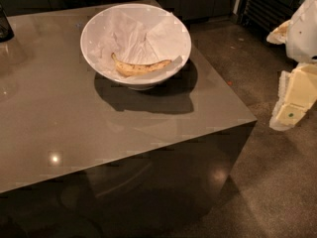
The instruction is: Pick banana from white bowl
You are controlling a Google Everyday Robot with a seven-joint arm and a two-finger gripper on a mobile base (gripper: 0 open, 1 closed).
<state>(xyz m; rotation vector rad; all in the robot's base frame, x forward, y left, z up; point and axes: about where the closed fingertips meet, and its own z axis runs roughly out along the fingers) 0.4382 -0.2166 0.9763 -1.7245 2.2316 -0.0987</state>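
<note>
The white bowl stands on the far part of a glossy grey-brown table, lined with crumpled white paper. The banana, yellow with brown speckles, lies inside along the bowl's near wall, curved, with its dark tip pointing left. My gripper hangs at the right edge of the view, cream and white, out over the floor. It is to the right of the table and well apart from the bowl, and holds nothing that I can see.
A dark object stands at the table's far left edge. The table's right corner lies between the gripper and the bowl. Dark cabinets and a grille stand behind, with brown floor on the right.
</note>
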